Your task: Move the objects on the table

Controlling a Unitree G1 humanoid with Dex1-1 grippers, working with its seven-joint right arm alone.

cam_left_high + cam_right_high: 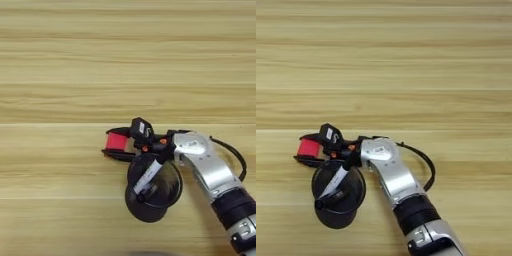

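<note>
While no readable writing is seen, the red cube is clamped by the gripper beside the cup holding a marker.

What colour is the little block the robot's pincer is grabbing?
Red. The little cube sits between the pincer's two black fingers, easiest to see in the left eye view.

the arm is shiny silver with a round top. next to the silver part comes a black ring, then more silver. a thin black cable loops beside it. the gripper has black fingers and small orange dots.
</note>
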